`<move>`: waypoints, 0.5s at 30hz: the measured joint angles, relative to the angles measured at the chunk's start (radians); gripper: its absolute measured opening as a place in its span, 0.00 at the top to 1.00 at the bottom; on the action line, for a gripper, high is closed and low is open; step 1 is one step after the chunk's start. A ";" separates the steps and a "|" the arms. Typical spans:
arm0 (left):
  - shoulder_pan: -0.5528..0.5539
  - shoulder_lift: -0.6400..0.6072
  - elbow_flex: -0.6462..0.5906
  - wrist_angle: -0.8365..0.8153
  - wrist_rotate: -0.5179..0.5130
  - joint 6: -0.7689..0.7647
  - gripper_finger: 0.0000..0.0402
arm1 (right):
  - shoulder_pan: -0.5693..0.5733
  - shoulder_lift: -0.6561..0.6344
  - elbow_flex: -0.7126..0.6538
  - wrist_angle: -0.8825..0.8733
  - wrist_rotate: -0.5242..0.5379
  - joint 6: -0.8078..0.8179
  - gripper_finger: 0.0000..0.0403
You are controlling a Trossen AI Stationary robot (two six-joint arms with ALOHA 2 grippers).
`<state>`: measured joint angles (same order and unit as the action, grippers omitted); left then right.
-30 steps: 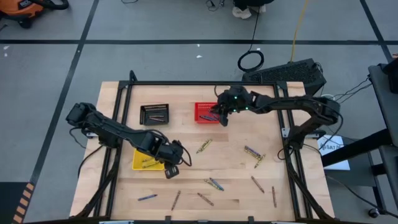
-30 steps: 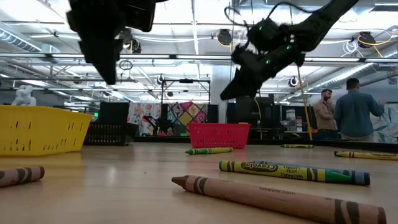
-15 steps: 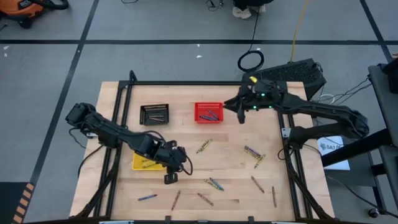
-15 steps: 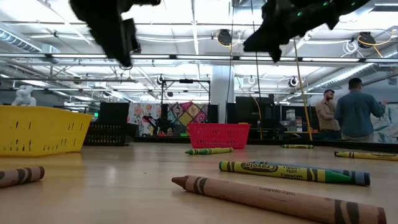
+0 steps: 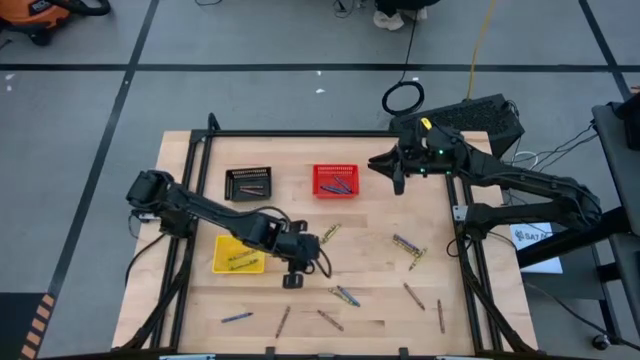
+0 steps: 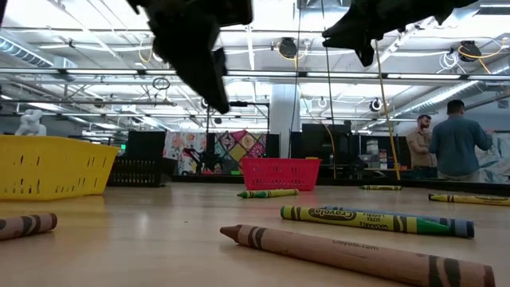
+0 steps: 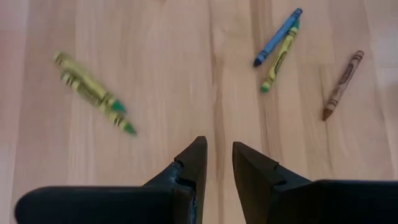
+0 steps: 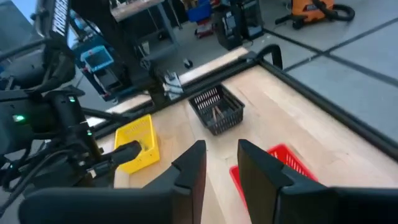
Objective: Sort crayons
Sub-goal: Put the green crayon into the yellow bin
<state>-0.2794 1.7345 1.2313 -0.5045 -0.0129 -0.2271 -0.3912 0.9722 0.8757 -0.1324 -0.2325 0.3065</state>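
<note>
Scattered crayons [image 5: 345, 295], yellow basket [image 5: 238, 256], red basket [image 5: 335, 180], black basket [image 5: 248, 184]

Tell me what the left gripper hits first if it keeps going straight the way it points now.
Most likely bare table. The left gripper, jaws a narrow gap apart and empty, points down at the wood. The yellow-green crayon pair lies to one side, the blue crayon to the other; neither looks in line, though depth is unclear.

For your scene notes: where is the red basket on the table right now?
In the high view the red basket sits near the table's far edge, about mid-width, right of the black basket; the right gripper hangs just right of it.
</note>
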 joint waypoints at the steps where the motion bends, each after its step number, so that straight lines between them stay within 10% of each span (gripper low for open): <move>1: 0.002 0.017 0.019 -0.002 0.000 0.017 0.80 | 0.000 0.000 0.000 -0.011 0.000 0.000 0.80; 15: 0.013 0.237 0.226 -0.001 0.058 0.158 0.80 | 0.000 0.004 0.000 -0.128 0.000 0.021 0.80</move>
<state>-0.2661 1.9714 1.4569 -0.5053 0.0453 -0.0692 -0.3912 0.9760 0.8753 -0.2608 -0.2325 0.3277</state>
